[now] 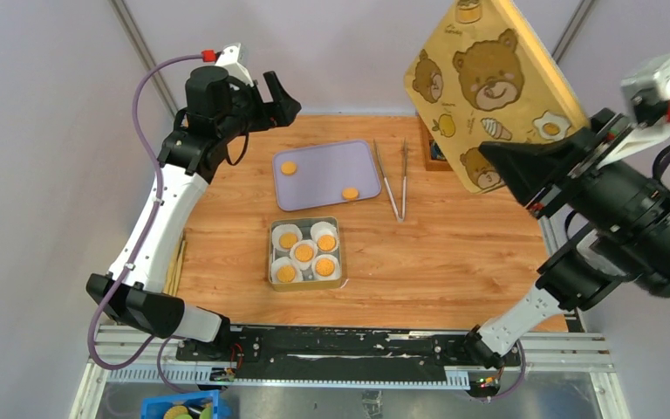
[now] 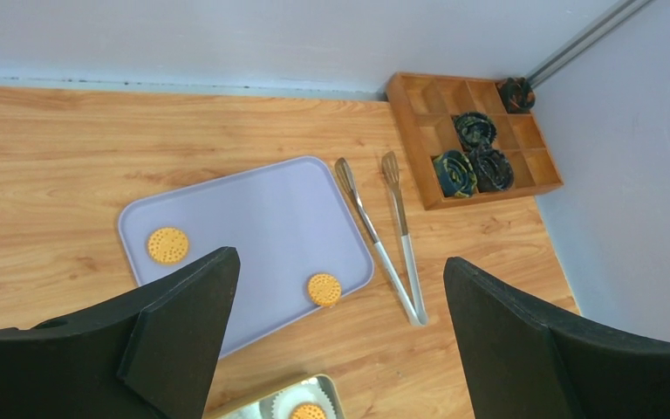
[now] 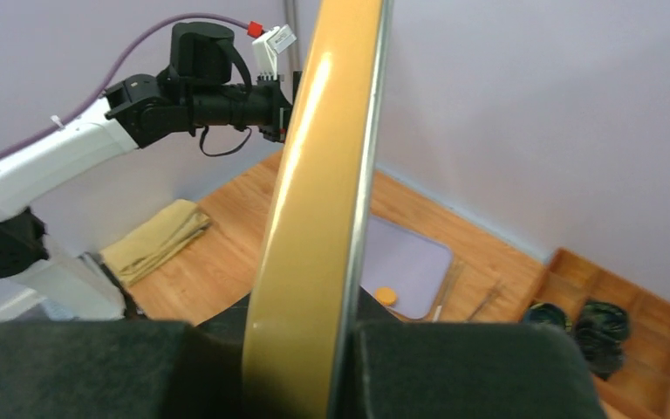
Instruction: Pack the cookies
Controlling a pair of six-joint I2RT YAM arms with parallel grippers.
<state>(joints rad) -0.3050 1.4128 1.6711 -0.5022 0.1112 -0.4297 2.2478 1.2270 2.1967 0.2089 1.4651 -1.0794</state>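
Wood table [image 1: 454, 262]: five cookies [image 1: 304, 251] sit in the tin [image 1: 270, 255], and two more lie on the tray [image 1: 323, 166] under the wide-spread left gripper [image 2: 338, 259]. The right gripper [image 1: 510, 168], raised over the table's right edge, clamps the lid [image 1: 488, 78].

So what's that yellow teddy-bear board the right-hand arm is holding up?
It looks like a tin lid: a flat yellow rectangle with rounded corners and a thin metal-looking rim, printed with brown bear faces, a fried egg and an ice-cream cone. The right gripper clamps its lower edge, holding it tilted in the air; nothing else touches it.
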